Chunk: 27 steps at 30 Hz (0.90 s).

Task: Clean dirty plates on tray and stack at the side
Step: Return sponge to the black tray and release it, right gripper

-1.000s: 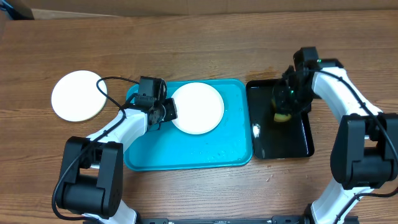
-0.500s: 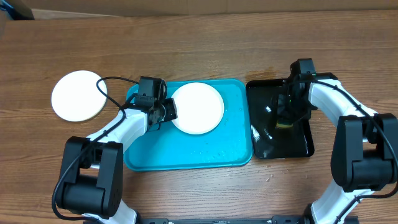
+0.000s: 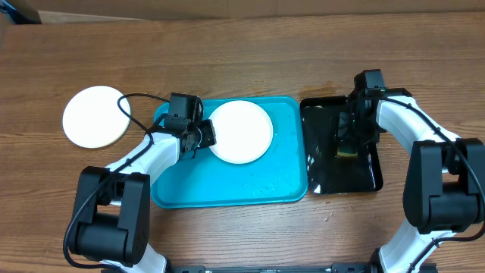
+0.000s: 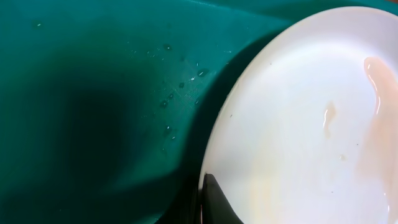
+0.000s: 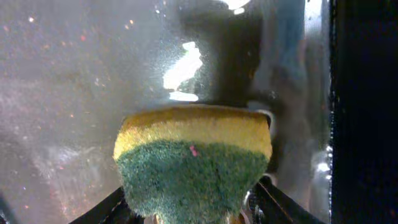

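A white plate [image 3: 240,130] lies at the back of the turquoise tray [image 3: 227,186]. My left gripper [image 3: 201,137] is shut on its left rim. In the left wrist view one dark finger [image 4: 216,200] rests on the plate [image 4: 298,124], which has a faint orange-pink smear at its right edge. A second white plate [image 3: 95,116] sits on the table to the left of the tray. My right gripper [image 3: 350,142] hangs over the black tray [image 3: 322,178]. It is open, with the yellow and green sponge [image 5: 194,158] between its spread fingers [image 5: 283,205].
The wet black tray stands right beside the turquoise tray, with its rim [image 5: 364,112] close to the sponge's right. Water drops dot the turquoise tray [image 4: 93,93]. A cardboard edge [image 3: 227,6] runs along the back of the wooden table.
My right gripper came down and forward over the black tray with the sponge, and its jaws have spread off it. The left arm and the plates have not moved.
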Motion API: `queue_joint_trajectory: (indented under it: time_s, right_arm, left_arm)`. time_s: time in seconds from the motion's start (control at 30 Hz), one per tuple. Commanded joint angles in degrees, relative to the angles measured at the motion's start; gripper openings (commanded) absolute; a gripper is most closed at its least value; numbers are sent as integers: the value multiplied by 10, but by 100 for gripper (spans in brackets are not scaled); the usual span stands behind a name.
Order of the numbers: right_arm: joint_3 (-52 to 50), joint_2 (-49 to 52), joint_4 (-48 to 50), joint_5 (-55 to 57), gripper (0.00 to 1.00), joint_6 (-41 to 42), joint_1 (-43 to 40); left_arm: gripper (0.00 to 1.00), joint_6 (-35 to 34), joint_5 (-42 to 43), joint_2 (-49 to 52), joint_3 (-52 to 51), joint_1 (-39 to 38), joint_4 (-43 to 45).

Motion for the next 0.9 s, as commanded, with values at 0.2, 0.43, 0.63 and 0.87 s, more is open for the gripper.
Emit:
queue_joint_trajectory:
  time_s: [0.2, 0.43, 0.63, 0.87]
  right_arm:
    - [-8, 12, 33, 3, 20, 1, 0]
    - [-8, 12, 33, -18, 69, 0, 0]
    - [-8, 12, 59, -18, 100, 0, 0]
    - [-8, 12, 81, -22, 4, 1, 0]
  left_arm:
    - [4, 5, -2, 8, -3, -1, 1]
    - [4, 5, -2, 8, -3, -1, 1]
    - [4, 5, -2, 8, -3, -1, 1]
    - [5, 5, -2, 8, -3, -1, 1]
